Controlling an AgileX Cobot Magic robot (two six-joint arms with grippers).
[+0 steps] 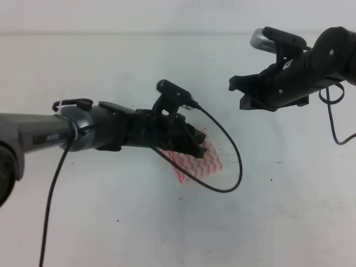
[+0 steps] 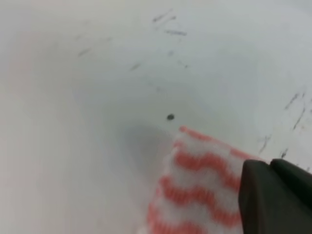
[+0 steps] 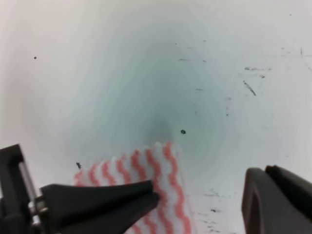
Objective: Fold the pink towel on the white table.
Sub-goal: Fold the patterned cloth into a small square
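The pink towel (image 1: 197, 161), lying mid-surface (image 1: 111, 222) beneath the left gripper (image 1: 196, 143), whose closure cannot be told, could be dragged or bunched if only one layer were pinched, while the right gripper (image 1: 245, 93) is held apart, apparently empty and well clear.

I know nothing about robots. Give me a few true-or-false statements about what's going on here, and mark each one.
1. The thin cloth towel has pink-red and white wavy stripes. True.
2. The right gripper is touching the towel. False: it hangs apart from it, further back and to the right in the high view.
3. The left gripper is at the towel, covering part of it. True.
4. The table is brown wood. False: it is plain white with small dark specks.
5. The right gripper is open. True.
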